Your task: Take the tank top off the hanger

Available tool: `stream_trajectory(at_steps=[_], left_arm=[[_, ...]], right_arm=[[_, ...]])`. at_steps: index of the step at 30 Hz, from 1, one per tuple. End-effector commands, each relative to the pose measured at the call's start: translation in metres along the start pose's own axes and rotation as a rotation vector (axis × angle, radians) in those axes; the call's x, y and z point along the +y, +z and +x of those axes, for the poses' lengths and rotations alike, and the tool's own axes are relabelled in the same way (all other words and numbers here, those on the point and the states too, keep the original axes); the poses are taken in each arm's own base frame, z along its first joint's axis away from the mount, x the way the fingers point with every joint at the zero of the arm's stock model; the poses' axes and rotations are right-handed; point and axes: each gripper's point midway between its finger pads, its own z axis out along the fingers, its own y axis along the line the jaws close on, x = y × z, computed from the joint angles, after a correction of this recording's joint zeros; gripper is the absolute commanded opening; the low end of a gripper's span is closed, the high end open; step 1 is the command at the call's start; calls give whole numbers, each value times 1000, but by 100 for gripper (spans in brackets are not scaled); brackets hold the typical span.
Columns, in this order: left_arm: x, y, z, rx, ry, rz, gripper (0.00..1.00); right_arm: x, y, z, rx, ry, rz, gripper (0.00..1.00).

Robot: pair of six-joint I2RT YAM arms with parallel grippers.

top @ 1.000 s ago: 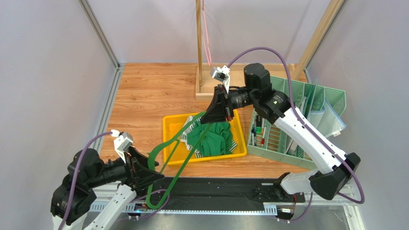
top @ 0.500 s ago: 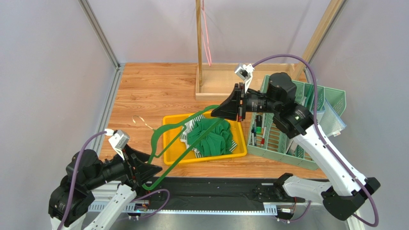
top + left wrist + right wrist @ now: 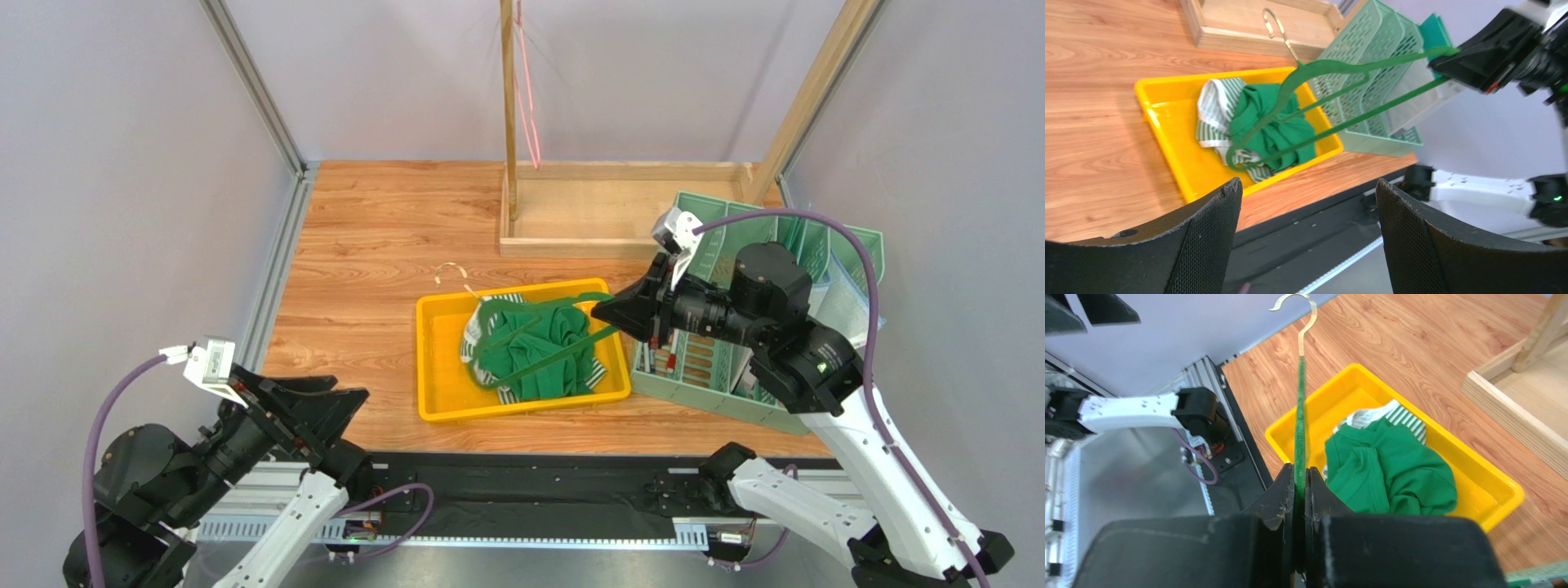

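Clenching right end effector (image 3: 1300,478) on green hanger (image 3: 1300,404), suspending it over tank top (image 3: 1389,471) in yellow tray (image 3: 1364,386); holding left end effector (image 3: 1309,187) released at near left.

Green tank top (image 3: 1389,471) with striped trim lies crumpled in the yellow tray (image 3: 442,355). The green hanger (image 3: 1300,416), metal-hooked and bare, is clamped in my right pincer (image 3: 1300,478) above it.

L arm tucked low by its base, gripper (image 3: 1308,184) wide open & empty; R arm reaching left, gripper (image 3: 1301,474) clamped on hanger (image 3: 1300,416).
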Motion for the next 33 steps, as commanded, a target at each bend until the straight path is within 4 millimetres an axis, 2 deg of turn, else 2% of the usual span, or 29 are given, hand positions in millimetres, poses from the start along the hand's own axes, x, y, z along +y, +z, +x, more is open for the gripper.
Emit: stream_trajectory(at_steps=[1,6,11,17,22,33], left_arm=[[-23,27,-18,-1,-157,63,84],[-30,60,-24,37,-120,102,83],[-27,77,-36,5,-3,102,82],[-42,98,-31,81,57,201,82],[-42,107,-21,160,102,224,82],[-44,114,-10,198,111,272,80]], right_arm=[[-7,-9,1,-16,-135,35,0],[5,-12,-7,-59,-147,-15,0],[14,-14,-6,-50,-140,-59,0],[27,-25,-5,-60,-146,-104,0],[52,-37,-4,-57,-144,-214,0],[74,-56,-3,-66,-148,-288,0]])
